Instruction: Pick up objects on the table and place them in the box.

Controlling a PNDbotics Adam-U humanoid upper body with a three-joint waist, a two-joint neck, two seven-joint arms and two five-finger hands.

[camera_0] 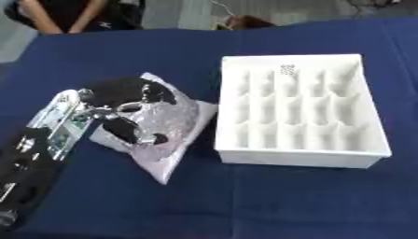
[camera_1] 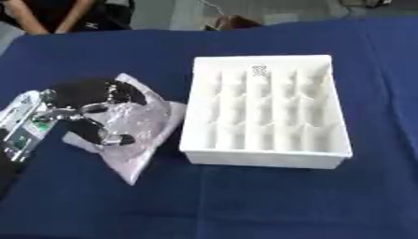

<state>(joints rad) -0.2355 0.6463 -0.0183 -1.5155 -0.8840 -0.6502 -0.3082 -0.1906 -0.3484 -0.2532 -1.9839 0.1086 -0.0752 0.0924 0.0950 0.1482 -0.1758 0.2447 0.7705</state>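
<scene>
A pale plastic bag (camera_0: 167, 135) lies on the blue table, left of the white box (camera_0: 298, 109). The box is divided into several compartments. My left hand (camera_0: 122, 109) comes in from the lower left and lies on top of the bag, its black fingers (camera_0: 135, 130) curled down round the bag's upper part. The bag rests on the cloth, its right corner close to the box's left wall. My right hand shows in neither view.
The blue cloth (camera_0: 245, 200) covers the whole table, with open cloth in front of the box and behind it. A small printed mark (camera_0: 287, 69) sits in one of the box's far compartments. A person sits beyond the far edge.
</scene>
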